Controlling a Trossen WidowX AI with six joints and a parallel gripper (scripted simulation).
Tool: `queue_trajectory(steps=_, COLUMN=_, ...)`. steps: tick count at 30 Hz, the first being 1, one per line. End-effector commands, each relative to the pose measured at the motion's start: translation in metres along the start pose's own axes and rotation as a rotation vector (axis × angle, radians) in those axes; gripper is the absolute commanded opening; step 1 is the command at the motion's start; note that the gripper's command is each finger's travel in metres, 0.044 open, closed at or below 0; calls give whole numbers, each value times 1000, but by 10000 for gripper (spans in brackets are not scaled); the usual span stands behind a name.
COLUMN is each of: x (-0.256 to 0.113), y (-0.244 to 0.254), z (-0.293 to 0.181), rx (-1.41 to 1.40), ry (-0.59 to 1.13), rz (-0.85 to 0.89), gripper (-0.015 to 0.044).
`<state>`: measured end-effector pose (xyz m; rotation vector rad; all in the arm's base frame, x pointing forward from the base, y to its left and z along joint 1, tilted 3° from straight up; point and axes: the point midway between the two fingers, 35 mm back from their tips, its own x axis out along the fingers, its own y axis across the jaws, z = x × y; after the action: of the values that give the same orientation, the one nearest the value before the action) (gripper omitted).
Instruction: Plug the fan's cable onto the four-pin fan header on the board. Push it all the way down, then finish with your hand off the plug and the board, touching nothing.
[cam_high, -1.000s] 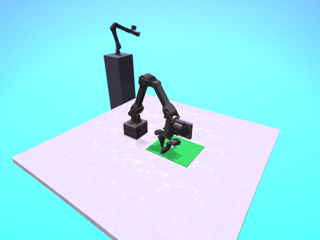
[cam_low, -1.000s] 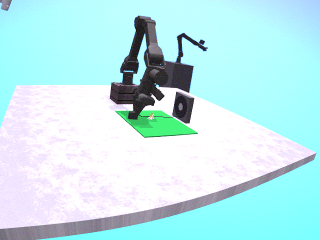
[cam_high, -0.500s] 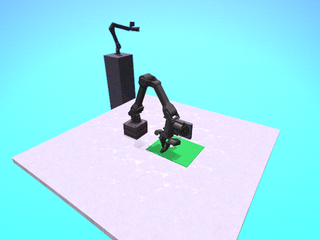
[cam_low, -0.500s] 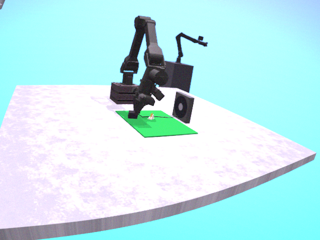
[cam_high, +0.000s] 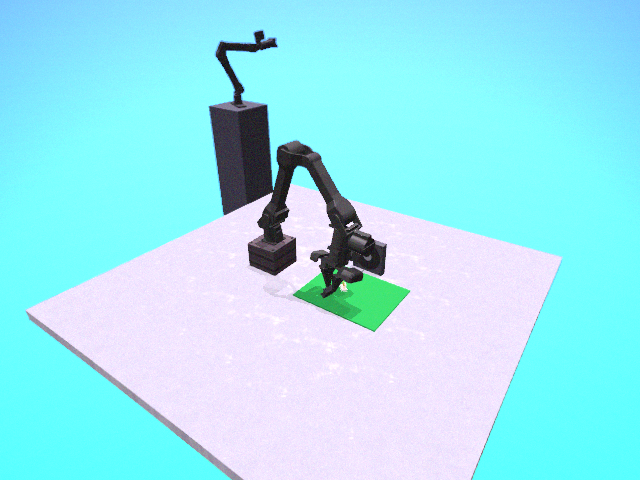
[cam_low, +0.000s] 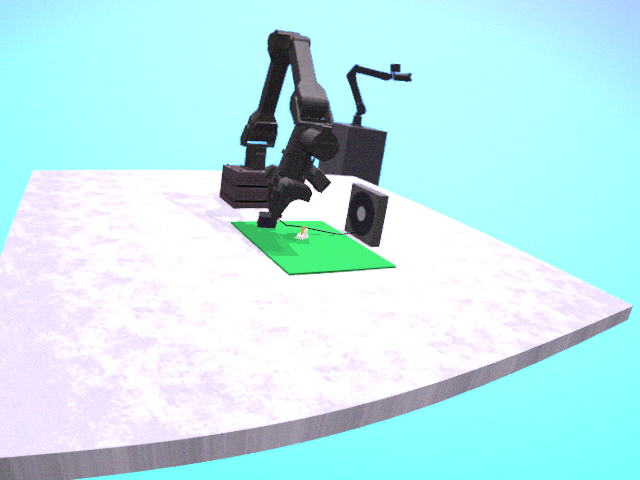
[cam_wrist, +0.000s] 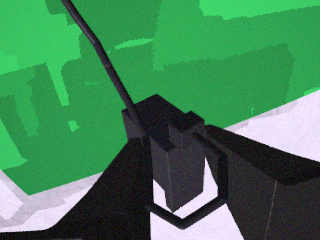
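My gripper (cam_high: 329, 289) (cam_low: 273, 213) (cam_wrist: 171, 142) is shut on the black plug (cam_low: 266, 220) (cam_wrist: 184, 175), with one finger on each side of it in the wrist view. The plug is at the board's near-arm edge; its exact height there is hard to tell. The black cable (cam_low: 323, 230) (cam_wrist: 107, 65) bends in a loop at the plug and runs to the fan (cam_high: 381, 258) (cam_low: 368, 214). The small white header (cam_high: 343, 287) (cam_low: 302, 235), with an orange part on top, stands on the green board (cam_high: 379, 304) (cam_low: 330, 260) (cam_wrist: 225, 45), apart from the plug.
The fan stands upright beside the board. The arm's base sits on a dark crate-like block (cam_high: 271, 256) (cam_low: 242, 187) on the table (cam_high: 206, 335) (cam_low: 206, 335). A second arm stands on a tall dark pillar (cam_high: 240, 155) (cam_low: 356, 149) beyond the table.
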<state>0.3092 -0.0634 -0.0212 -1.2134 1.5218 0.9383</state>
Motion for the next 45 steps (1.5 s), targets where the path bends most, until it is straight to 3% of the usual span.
queue_trajectory(steps=1, x=-11, y=-2, z=-3, rx=2, ry=1, rz=-3, gripper=0)
queue_trajectory(steps=25, x=-77, y=2, z=-20, rx=4, ry=3, rz=-1, gripper=0)
queue_trajectory(steps=45, x=-74, y=2, z=-34, rx=623, ry=-180, rz=70, gripper=0)
